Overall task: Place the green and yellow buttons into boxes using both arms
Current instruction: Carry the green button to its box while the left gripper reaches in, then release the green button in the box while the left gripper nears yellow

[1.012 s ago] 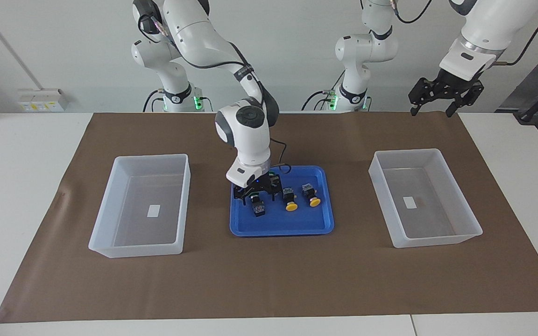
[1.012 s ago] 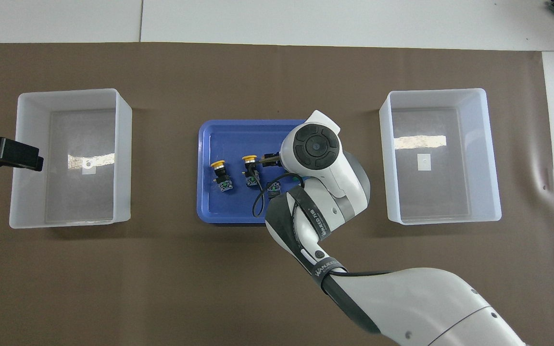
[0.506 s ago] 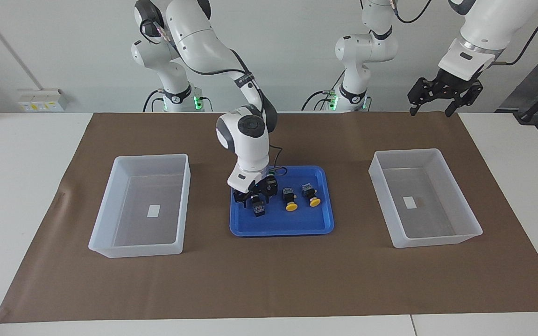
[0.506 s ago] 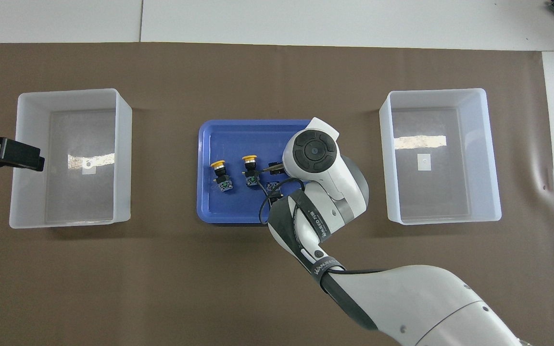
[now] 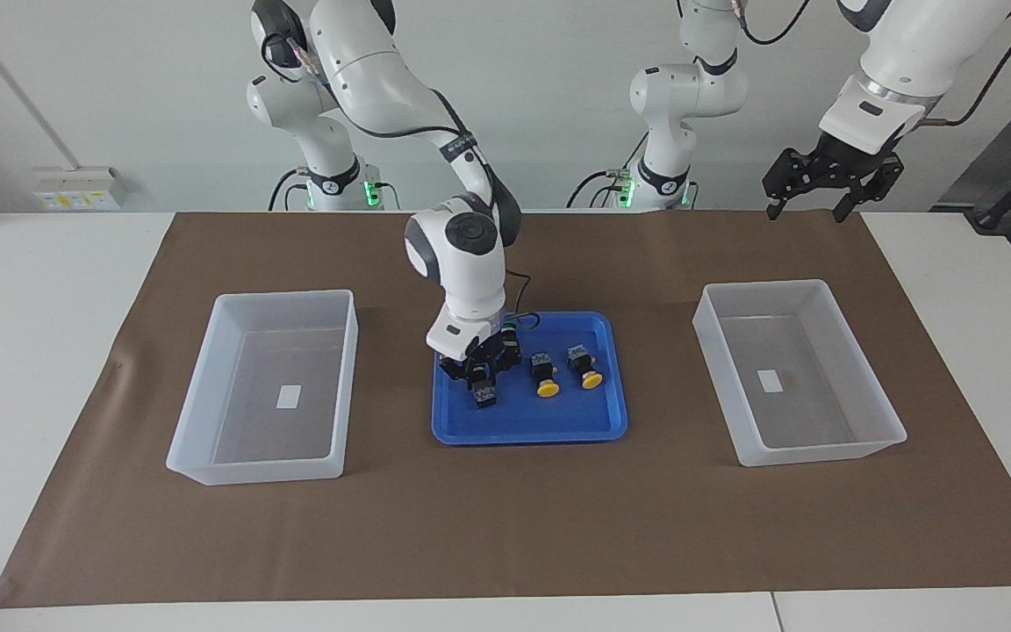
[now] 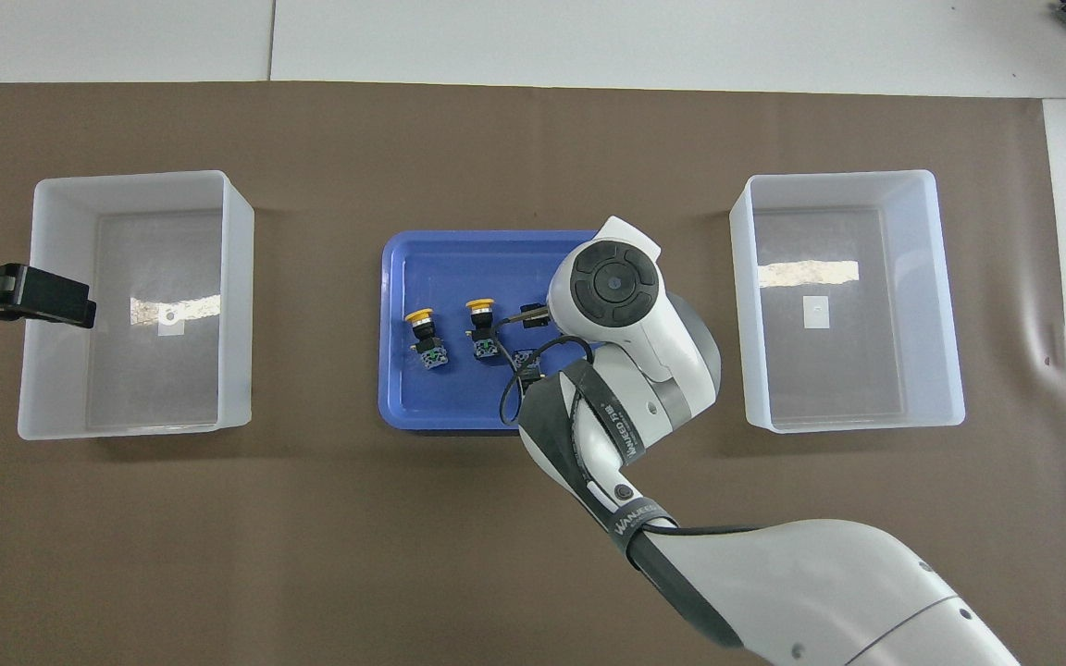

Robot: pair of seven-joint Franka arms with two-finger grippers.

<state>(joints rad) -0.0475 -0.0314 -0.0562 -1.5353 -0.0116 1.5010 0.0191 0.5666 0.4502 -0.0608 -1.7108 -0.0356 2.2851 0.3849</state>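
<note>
Two yellow buttons (image 5: 547, 389) (image 5: 591, 380) lie in the blue tray (image 5: 532, 430), also seen from overhead (image 6: 419, 317) (image 6: 480, 305). My right gripper (image 5: 481, 377) is down in the tray beside them, its fingers drawn in on a black-grey button (image 5: 485, 397) whose cap is hidden. Another black-grey body (image 6: 524, 356) peeks from under the right arm. No green cap shows. My left gripper (image 5: 813, 184) waits open in the air, over the box (image 6: 140, 176) at the left arm's end. Both boxes (image 5: 286, 296) (image 5: 769, 285) hold nothing.
A brown mat (image 5: 505, 527) covers the table's middle, with white tabletop around it. The right arm's wrist (image 6: 614, 287) hides the tray's corner nearest the right arm's end in the overhead view. A socket strip (image 5: 75, 189) sits on the wall.
The right gripper's fingers have drawn in around the black-grey button and the wrist has shifted slightly. The left gripper has stayed at about the same height. The yellow buttons have not moved.
</note>
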